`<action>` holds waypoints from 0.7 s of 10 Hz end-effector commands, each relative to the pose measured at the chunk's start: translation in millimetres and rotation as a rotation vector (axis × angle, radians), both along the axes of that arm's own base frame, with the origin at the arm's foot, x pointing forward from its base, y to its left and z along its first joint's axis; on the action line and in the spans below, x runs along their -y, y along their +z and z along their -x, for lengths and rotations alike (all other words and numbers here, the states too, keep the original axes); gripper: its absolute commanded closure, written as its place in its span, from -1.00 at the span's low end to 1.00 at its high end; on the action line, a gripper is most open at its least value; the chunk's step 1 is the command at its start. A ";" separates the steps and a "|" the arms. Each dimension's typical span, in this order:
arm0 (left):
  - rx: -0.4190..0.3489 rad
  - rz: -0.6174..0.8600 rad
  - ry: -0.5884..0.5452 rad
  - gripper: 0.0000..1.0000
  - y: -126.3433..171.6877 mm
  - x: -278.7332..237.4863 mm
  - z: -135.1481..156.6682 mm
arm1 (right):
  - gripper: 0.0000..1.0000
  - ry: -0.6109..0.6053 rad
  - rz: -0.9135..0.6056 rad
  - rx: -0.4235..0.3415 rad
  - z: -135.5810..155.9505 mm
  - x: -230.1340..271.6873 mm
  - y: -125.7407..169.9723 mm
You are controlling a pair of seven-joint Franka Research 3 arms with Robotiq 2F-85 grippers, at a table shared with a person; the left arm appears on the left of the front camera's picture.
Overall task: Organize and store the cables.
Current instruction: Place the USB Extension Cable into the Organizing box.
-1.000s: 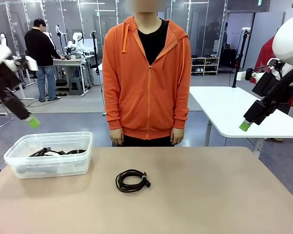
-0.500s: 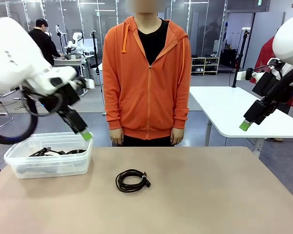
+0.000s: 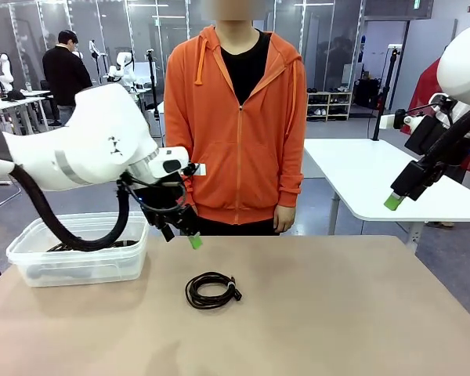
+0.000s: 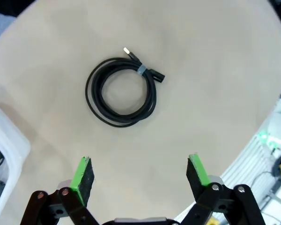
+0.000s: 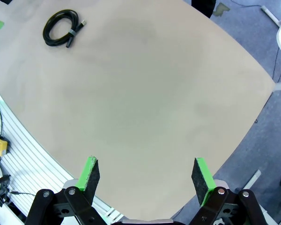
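My left claw (image 3: 193,240) hangs above the worktop (image 3: 337,313), jaws spread wide and empty, its green pads (image 4: 83,174) pointing down toward the tan surface. From my left wrist I look straight down on a coiled black cable (image 4: 121,91) lying flat on the worktop, well clear of my fingertips and touching nothing; a small band pinches the loops together near the two connectors, one a metal-tipped plug poking out from the coil. In the front view that same coil sits near the middle of the worktop, just in front of my left claw and lower than it, with open air between the two. To my left stands a clear plastic bin (image 3: 31,270) at the worktop's edge, and my left arm's thick hose curves across its front; inside it I can make out more dark cables (image 3: 63,247), though how many I cannot tell. My right claw (image 3: 393,202) is held high off to the right side, past the worktop's edge, jaws likewise released and holding nothing; from its wrist the two green pads (image 5: 201,174) frame a broad bare stretch of worktop, with the coil small at the far corner. A person in an orange hoodie (image 3: 236,125) stands at the far side, arms hanging down, hands (image 3: 283,218) apart from everything on the worktop.
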State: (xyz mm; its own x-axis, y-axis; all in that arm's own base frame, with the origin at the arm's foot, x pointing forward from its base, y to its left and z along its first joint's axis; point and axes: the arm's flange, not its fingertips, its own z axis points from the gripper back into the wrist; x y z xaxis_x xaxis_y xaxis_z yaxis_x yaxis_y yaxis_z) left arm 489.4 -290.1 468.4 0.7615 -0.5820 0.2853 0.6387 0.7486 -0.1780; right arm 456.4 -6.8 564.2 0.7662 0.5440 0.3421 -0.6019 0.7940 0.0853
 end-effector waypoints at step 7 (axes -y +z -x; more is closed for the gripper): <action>-0.013 -0.006 0.005 -1.00 -0.1 3.5 -4.3 | -1.00 -0.004 0.008 -0.002 -0.3 1.2 -0.4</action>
State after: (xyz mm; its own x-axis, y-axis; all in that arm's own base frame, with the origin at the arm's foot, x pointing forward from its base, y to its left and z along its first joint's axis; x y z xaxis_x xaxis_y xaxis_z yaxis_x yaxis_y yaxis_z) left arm 493.6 -293.6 468.8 0.7677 -0.5798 0.2729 0.6329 0.7527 -0.1813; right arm 456.4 -6.8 564.2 0.7662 0.5440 0.3421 -0.6019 0.7940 0.0853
